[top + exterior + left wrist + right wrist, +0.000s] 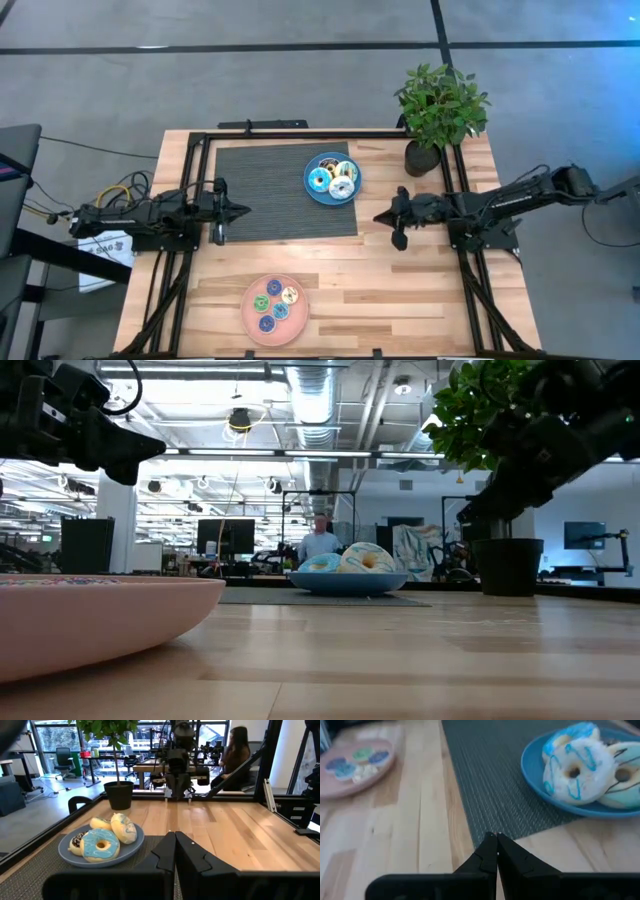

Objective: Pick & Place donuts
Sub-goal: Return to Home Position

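Tabletop (pixel 400 290) | donuts (pixel 320 180) plated | wrist views: left gripper (pixel 175 834), right gripper (pixel 496 836) closed

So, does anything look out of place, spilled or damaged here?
Nothing stands out. Four large donuts sit piled on the blue plate, five small donuts lie on the pink plate, none on the table. The left gripper and right gripper wait shut, clear of both.
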